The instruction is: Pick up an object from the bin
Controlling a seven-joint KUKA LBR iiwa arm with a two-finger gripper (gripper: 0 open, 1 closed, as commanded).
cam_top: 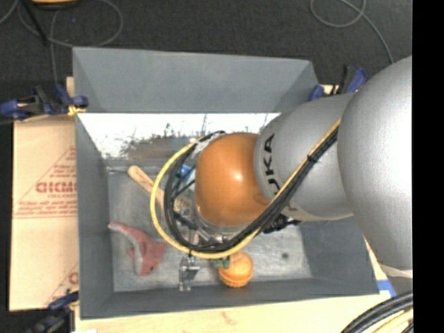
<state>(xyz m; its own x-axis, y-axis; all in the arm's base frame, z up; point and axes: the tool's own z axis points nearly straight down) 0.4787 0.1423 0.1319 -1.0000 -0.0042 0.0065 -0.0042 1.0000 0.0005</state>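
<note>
Silver arm [347, 158] reaches from the right into a grey bin [94, 207]. Its gripper [186, 275] hangs low by the front wall, between a red piece [142, 248] to the left and an orange ball [234, 272] just beside it; released or clenched cannot be told. A wooden stick [141, 177] lies farther back.

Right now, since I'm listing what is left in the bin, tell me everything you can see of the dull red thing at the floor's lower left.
The dull red thing is a flat, matte, pinkish-red piece bent like a hook: a narrow arm points to the upper left, and a broader part runs down toward the view's bottom. It looks soft, perhaps rubber or cloth; I cannot tell which. It lies on the bin's grey floor, left of the gripper and seemingly apart from it.
</note>
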